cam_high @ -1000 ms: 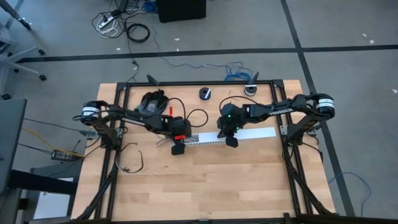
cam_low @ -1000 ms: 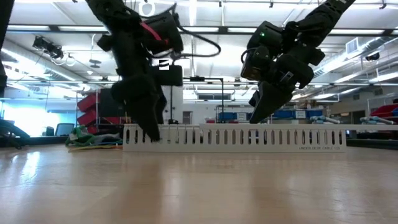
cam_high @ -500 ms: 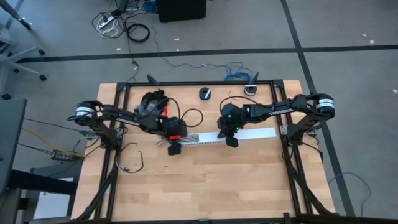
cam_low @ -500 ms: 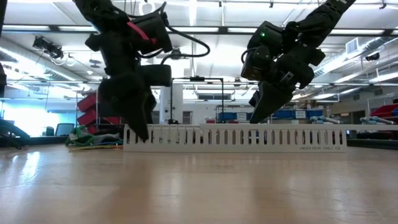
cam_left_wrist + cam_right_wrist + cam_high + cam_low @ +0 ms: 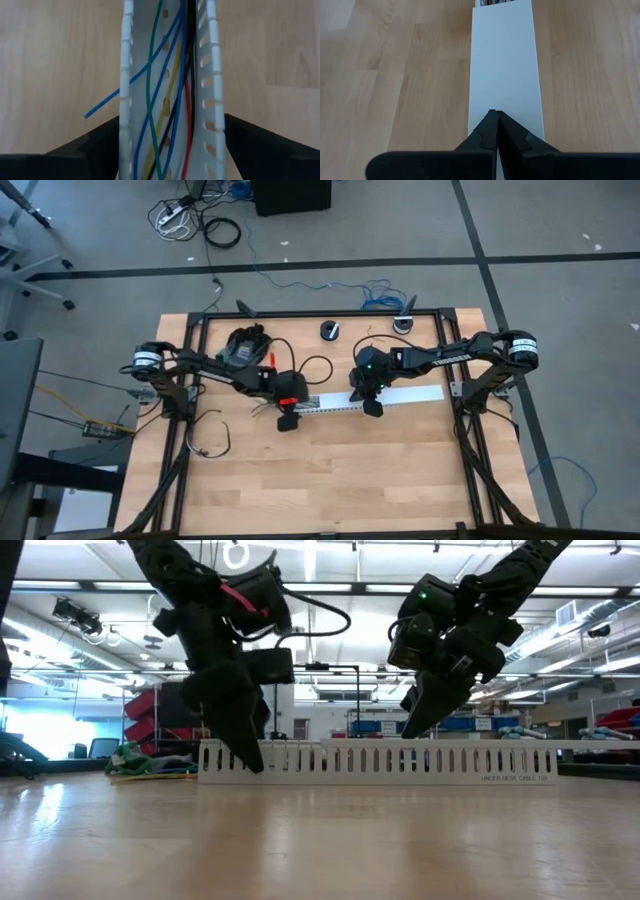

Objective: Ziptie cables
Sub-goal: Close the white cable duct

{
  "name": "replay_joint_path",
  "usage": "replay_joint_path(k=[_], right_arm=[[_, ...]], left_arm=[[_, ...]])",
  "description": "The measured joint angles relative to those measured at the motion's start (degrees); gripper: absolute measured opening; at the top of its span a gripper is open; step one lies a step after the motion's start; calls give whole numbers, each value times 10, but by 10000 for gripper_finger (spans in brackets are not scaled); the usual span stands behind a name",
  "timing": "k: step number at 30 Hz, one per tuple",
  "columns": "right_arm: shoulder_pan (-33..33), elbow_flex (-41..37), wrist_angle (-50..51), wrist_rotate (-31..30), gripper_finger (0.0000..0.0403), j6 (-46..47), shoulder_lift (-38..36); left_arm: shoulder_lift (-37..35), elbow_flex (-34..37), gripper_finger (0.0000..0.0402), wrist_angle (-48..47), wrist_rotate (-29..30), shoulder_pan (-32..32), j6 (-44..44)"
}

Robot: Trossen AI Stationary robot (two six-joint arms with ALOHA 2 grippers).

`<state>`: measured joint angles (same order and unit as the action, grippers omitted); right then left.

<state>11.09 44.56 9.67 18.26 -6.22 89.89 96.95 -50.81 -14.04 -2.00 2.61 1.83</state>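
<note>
1. High view: a pale wood-plank desk point(image 5: 330, 480) edged by a black frame stands on grey floor crossed by dark tape lines. A long white slotted duct point(image 5: 345, 402) lies across the desk's middle, with a flat white cover point(image 5: 415, 394) over the end nearer the right edge. The left gripper point(image 5: 287, 420) is at the duct's open end, the right gripper point(image 5: 371, 406) at the cover's inner end.

2. Low view: against a hall with ceiling lights, the duct point(image 5: 380, 762) shows a comb of upright white teeth.

3. Left wrist view: here the cables point(image 5: 170, 100) show most clearly. They are thin blue, green, yellow, red and black wires lying lengthwise inside the duct, one blue end poking out through a slot. The left fingers point(image 5: 92, 145) are spread wide, straddling the duct walls.

4. Right wrist view: the right fingers point(image 5: 487, 132) are pressed together, tips on the smooth cover.
</note>
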Motion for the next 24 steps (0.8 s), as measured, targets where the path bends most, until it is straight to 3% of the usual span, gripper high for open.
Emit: replay_joint_path(k=[10,24], right_arm=[[0,0,-5,6,0,0,0],[0,0,-8,9,0,-2,0]], left_arm=[[21,-17,306,39,-2,0,-17],[23,-17,273,77,-3,0,-18]])
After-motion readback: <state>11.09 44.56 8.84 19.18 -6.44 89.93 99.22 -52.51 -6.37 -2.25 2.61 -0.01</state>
